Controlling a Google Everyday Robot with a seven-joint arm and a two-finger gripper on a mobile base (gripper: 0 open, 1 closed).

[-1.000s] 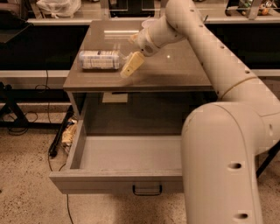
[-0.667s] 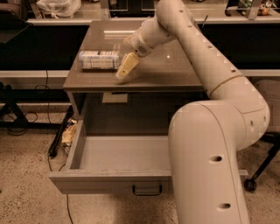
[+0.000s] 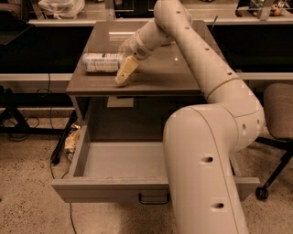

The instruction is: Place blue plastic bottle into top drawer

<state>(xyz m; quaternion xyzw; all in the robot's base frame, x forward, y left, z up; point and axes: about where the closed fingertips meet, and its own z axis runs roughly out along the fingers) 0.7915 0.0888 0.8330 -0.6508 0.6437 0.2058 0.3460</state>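
Observation:
The blue plastic bottle (image 3: 100,62) lies on its side at the left of the brown tabletop (image 3: 174,73), cap end to the right. My gripper (image 3: 121,66) reaches down at that cap end, open, with one yellowish finger (image 3: 126,71) in front of the bottle and its tip on the tabletop; the other finger is mostly hidden behind it. The top drawer (image 3: 110,189) below is pulled fully out, with its dark handle (image 3: 153,199) at the front; what shows of its inside is bare. My arm covers its right part.
A chair (image 3: 279,109) stands at the right. Cables and a dark stand leg (image 3: 59,146) lie on the floor left of the drawer. A long counter with a plastic bag (image 3: 62,7) runs behind the table.
My gripper has moved left along the tabletop and now sits right at the bottle's cap end. The bottle and the drawer have not moved.

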